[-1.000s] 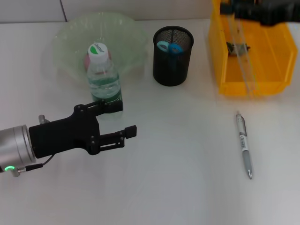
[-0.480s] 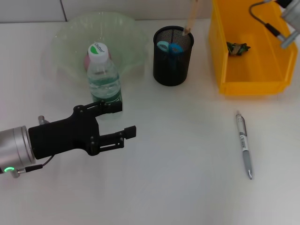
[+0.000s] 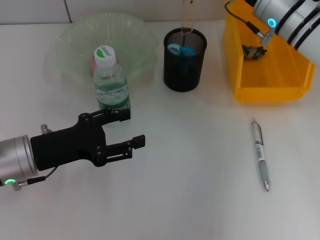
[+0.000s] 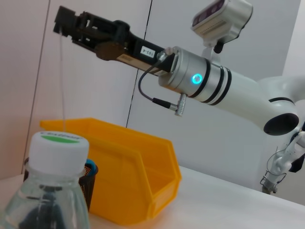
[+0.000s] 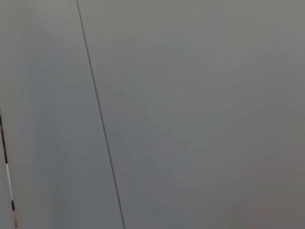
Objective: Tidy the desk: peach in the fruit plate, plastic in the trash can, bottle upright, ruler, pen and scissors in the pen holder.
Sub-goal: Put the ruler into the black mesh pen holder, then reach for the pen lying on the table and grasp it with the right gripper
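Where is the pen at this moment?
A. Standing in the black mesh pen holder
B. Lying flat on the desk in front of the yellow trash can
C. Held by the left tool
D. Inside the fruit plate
B: the pen lies flat on the white desk, nearer the robot than the trash can, with neither tool touching it.
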Tool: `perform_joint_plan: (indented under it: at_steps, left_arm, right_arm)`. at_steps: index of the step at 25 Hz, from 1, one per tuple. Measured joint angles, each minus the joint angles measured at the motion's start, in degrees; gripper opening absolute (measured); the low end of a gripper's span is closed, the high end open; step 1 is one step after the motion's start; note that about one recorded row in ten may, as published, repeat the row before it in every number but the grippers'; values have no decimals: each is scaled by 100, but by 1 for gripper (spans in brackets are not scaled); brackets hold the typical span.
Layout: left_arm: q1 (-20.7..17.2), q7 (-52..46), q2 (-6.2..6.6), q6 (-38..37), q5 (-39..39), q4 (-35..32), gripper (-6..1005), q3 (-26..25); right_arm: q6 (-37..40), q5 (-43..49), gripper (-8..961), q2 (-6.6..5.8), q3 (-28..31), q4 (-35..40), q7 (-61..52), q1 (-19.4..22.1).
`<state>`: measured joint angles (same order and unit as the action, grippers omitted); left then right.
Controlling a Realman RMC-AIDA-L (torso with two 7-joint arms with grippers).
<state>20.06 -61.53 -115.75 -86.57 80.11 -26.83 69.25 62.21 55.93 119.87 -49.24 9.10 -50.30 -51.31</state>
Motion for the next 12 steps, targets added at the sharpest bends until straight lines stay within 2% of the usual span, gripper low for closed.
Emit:
perform_joint_plan:
  at_steps: [6, 12]
  left_arm:
    - [24, -1, 0, 0, -9, 3, 784, 0]
    - [39, -3, 0, 0, -20, 3, 784, 0]
  right_arm:
    - [-444, 12, 433, 1, -57, -103, 27, -159]
    - [-546, 19, 448, 2, -403, -88, -14, -170]
